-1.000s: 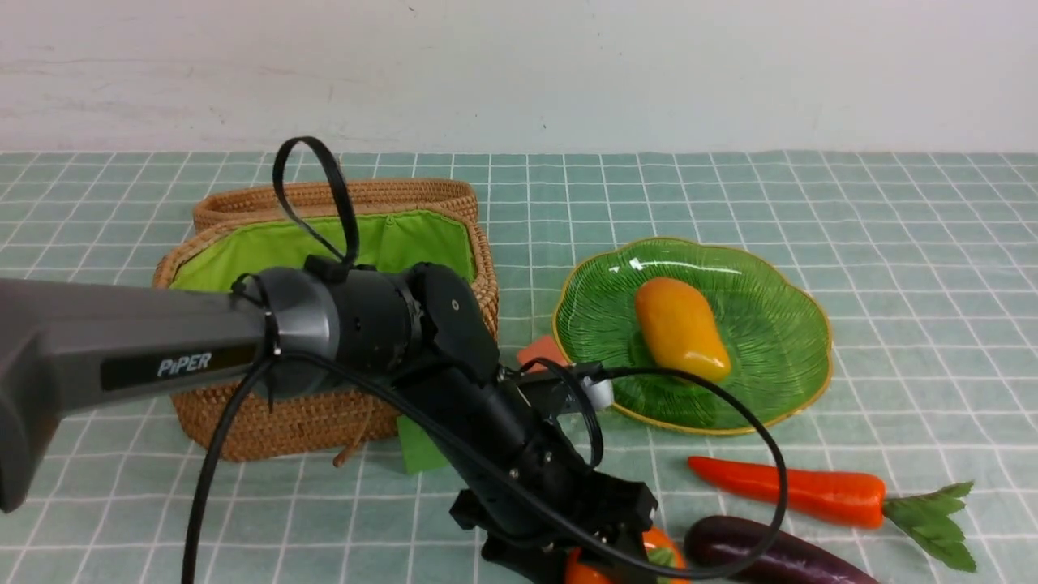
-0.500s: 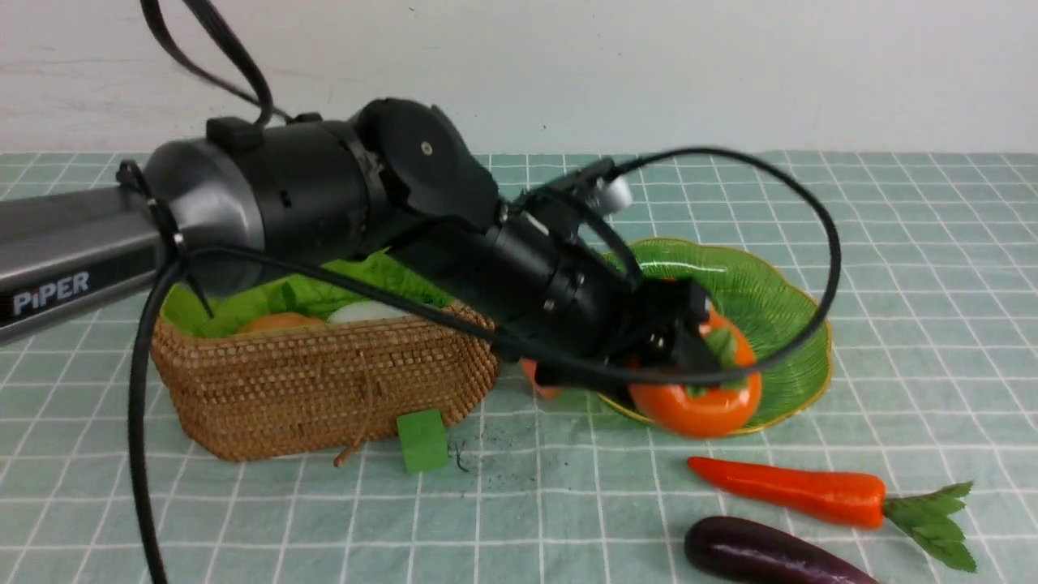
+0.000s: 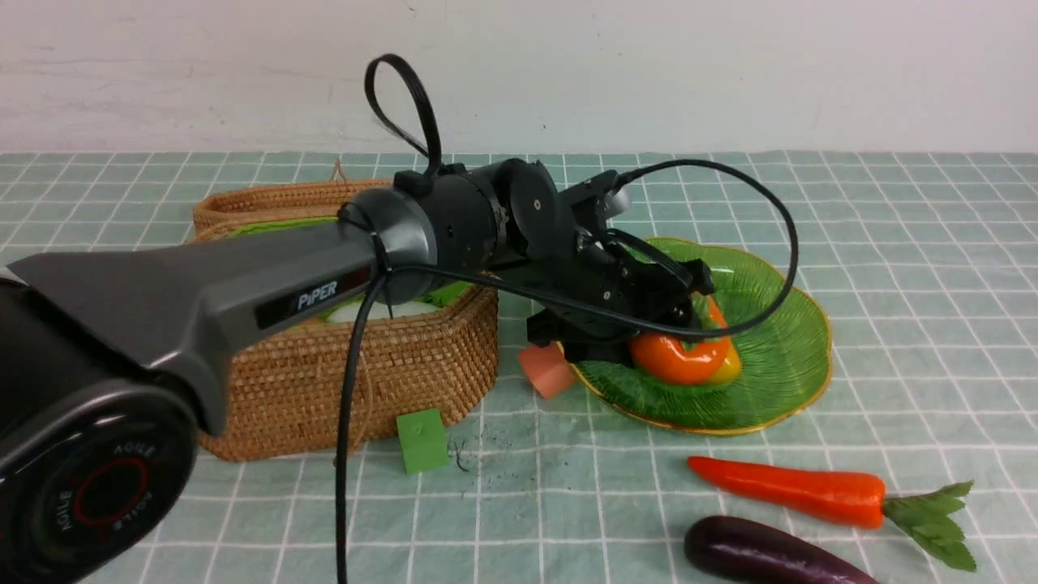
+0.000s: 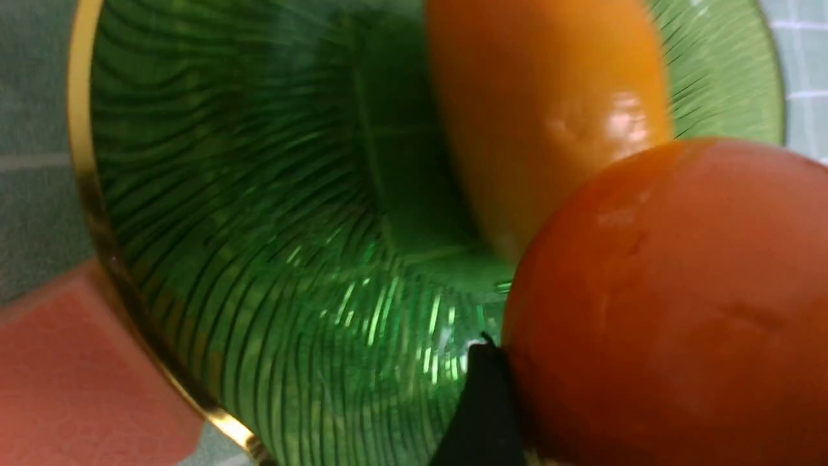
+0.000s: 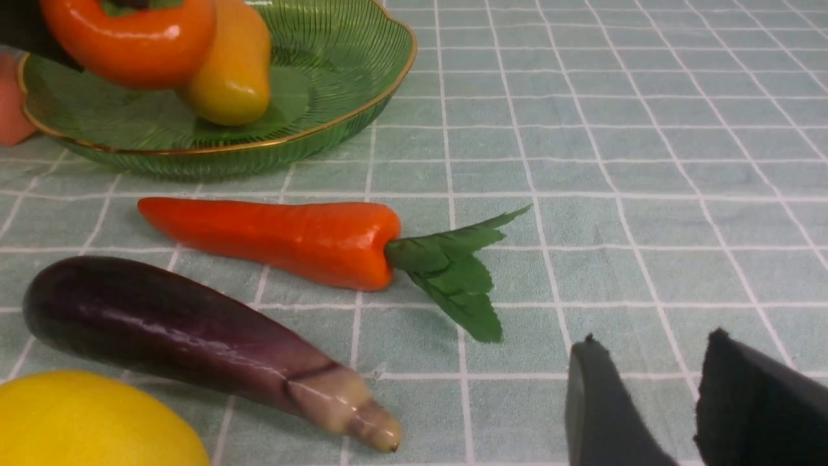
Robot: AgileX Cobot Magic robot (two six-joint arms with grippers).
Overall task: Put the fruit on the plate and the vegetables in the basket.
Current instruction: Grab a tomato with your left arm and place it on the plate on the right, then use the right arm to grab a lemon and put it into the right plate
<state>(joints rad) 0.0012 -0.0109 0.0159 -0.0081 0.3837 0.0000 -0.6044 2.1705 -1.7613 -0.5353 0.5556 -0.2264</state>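
Observation:
My left gripper (image 3: 658,323) is opening around the round orange persimmon (image 3: 677,361), low over the green glass plate (image 3: 770,341). The persimmon leans against the yellow-orange mango (image 3: 730,371) lying in the plate. One black finger (image 4: 482,401) is at the persimmon's side (image 4: 673,304). A carrot (image 3: 795,491) and a purple eggplant (image 3: 762,556) lie on the cloth in front of the plate. A yellow lemon (image 5: 90,421) sits near the eggplant (image 5: 174,330). The wicker basket (image 3: 389,373) holds a pale vegetable (image 3: 361,311). My right gripper (image 5: 653,336) is open and empty above bare cloth.
A salmon cube (image 3: 547,369) touches the plate's left rim, between plate and basket. A green cube (image 3: 422,440) lies in front of the basket. The left arm stretches across the basket and hides most of its inside. The basket's lid lies open behind it.
The left arm lifted the persimmon from the front edge, swung it over the plate's near rim, and lowered it into the plate against the mango. The right gripper's jaws kept their gap.

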